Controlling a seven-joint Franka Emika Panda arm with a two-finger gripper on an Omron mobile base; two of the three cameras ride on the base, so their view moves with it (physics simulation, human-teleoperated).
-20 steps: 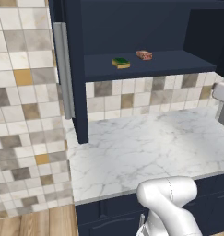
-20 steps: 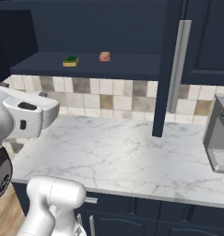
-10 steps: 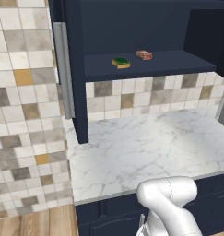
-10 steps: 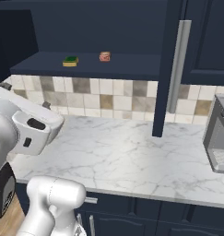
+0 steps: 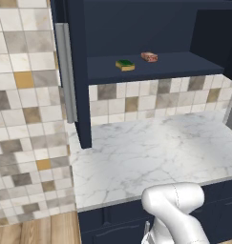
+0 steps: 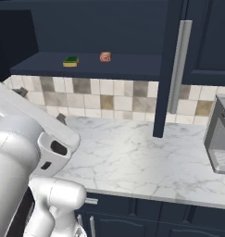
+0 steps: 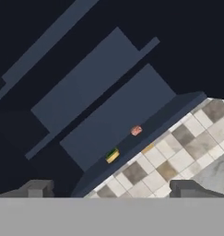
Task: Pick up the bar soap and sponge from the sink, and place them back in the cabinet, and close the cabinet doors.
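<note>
Two little blocks sit side by side on my cabinet (image 5: 136, 28) shelf — the sponge (image 5: 125, 65), green with its yellow edge, and the bar soap (image 5: 149, 56), orange-red, just to its right and apart from it. From the right base camera I get the same pair, sponge (image 6: 71, 61) left, bar soap (image 6: 105, 56) right, neither one shifted since a second ago. My pincer (image 7: 111, 189) is spread wide with nothing between the tips, and it looks up along the tilted hand camera at the shelf, where the sponge (image 7: 112, 155) and bar soap (image 7: 136, 130) lie near the front edge above the tiled backsplash (image 7: 178, 152). What has changed is me: a second ago a bit of my arm showed at the right edge of the left base camera, and now that spot shows only a grey sliver, while in the right base camera my white arm (image 6: 26, 139) has swung closer and looms larger at the lower left. Both cabinet doors stand open — the left one (image 5: 79, 71) edge-on with its silver bar handle (image 5: 66, 71), the right one (image 6: 167, 69) likewise with its handle (image 6: 178, 65). Below, the marble counter (image 5: 151, 147) is as it was, and a grey appliance (image 6: 220, 139) sits at its far right.
</note>
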